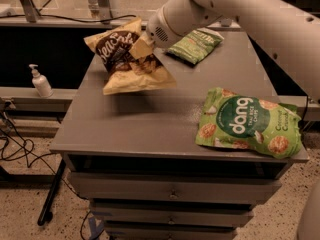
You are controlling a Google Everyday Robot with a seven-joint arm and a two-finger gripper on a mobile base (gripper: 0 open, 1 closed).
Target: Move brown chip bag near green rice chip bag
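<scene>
The brown chip bag [125, 59], dark brown with white lettering and pale yellow edges, hangs tilted above the left part of the grey table [150, 124]. My gripper [145, 43] is shut on the bag's upper right edge and holds it off the tabletop. The green rice chip bag [247, 121], bright green with a dark "dang" circle, lies flat at the table's front right. The two bags are well apart.
A smaller, darker green bag [196, 44] lies at the table's back, just right of my gripper. A white pump bottle [40, 81] stands on a low shelf to the left. Cables [15, 149] trail on the floor at left. Drawers sit under the tabletop.
</scene>
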